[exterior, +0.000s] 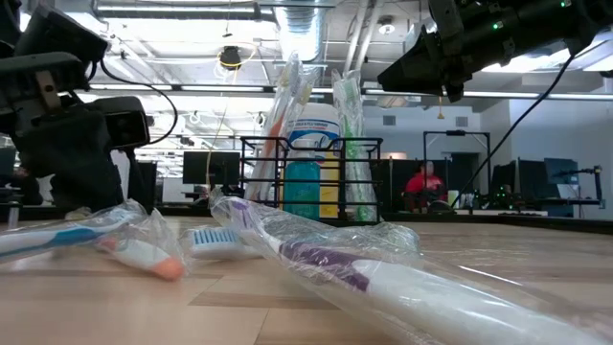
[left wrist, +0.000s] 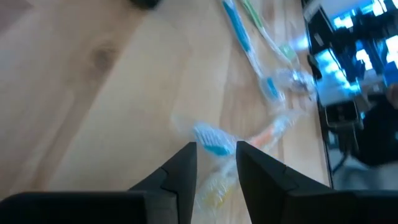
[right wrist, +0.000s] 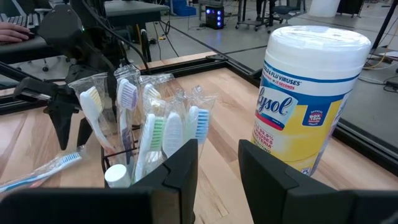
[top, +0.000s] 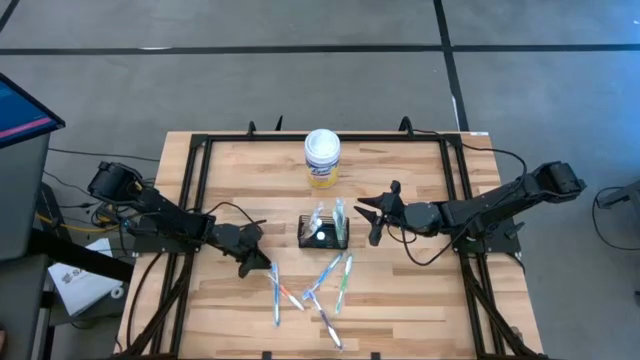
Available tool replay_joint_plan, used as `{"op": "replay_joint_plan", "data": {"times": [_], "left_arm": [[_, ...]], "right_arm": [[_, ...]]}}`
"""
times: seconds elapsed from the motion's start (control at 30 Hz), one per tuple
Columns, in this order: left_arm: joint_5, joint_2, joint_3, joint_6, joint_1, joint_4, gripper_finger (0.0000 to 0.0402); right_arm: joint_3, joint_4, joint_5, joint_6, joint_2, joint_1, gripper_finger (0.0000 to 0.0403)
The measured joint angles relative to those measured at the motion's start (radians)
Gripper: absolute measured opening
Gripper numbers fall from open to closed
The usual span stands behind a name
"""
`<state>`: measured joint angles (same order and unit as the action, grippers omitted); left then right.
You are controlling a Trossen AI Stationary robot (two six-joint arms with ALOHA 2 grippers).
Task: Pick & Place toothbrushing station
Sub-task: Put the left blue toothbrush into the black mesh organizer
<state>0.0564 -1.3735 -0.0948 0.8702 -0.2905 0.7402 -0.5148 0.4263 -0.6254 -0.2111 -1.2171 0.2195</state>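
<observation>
A black mesh holder (top: 324, 236) stands upright near the middle of the wooden surface (top: 230, 180), stuffed with wrapped toothbrushes (right wrist: 155, 134) standing on end, with a white wipes canister (top: 322, 158) behind it toward the far edge. The right claw (top: 377, 215) hovers just beside the holder on its right, above the surface, its two fingers (right wrist: 180, 165) parted with a gap between them and pinching nothing; its wrist view looks past them at the holder and the canister (right wrist: 308, 102). The left claw (top: 256, 262) sits low over the surface to the holder's front left, fingers (left wrist: 183, 168) spread a little apart with nothing between them, directly above a blue-headed wrapped toothbrush (left wrist: 211, 140) lying flat. More wrapped toothbrushes (top: 330, 280) lie scattered on the near side of the surface, some with their ends close to the holder.
</observation>
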Motion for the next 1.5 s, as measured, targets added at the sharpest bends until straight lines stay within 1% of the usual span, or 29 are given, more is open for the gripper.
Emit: {"op": "replay_joint_plan", "data": {"times": [0.1,0.23,0.4,0.83,0.9,1.03,1.27,1.33,1.4,1.5], "left_arm": [[-0.051,0.000,-0.001,0.049,0.000,0.000,0.0111],[-0.088,0.001,-0.001,0.094,0.000,0.001,0.0111],[-0.119,0.001,-0.001,0.103,0.000,-0.003,0.0110],[-0.128,-0.003,-0.017,0.136,-0.003,-0.030,0.0108],[-0.127,-0.003,-0.031,0.137,-0.007,-0.063,0.0108],[-0.127,-0.002,-0.065,0.137,-0.013,-0.178,0.0108],[-0.129,-0.003,-0.064,0.138,-0.011,-0.154,0.0107],[-0.129,-0.003,-0.064,0.138,-0.011,-0.153,0.0099],[-0.124,-0.003,-0.063,0.138,-0.011,-0.152,0.0079],[-0.096,-0.003,-0.063,0.125,-0.011,-0.149,0.0022]], "right_arm": [[0.000,0.000,0.000,0.000,0.000,0.000,0.0107],[0.000,0.000,0.000,0.000,0.000,0.000,0.0107],[0.000,0.000,0.000,0.000,0.000,0.000,0.0107],[0.000,0.002,0.000,0.000,0.000,0.000,0.0107],[0.000,0.002,0.000,0.000,0.000,0.000,0.0107],[0.000,0.002,0.000,0.000,0.000,0.000,0.0107],[0.000,0.002,0.000,0.000,0.000,0.000,0.0107],[0.000,0.002,0.000,0.000,0.000,0.000,0.0107],[0.000,0.002,0.000,0.000,0.000,0.000,0.0107],[0.000,0.002,0.000,0.000,0.000,0.000,0.0107]]}}
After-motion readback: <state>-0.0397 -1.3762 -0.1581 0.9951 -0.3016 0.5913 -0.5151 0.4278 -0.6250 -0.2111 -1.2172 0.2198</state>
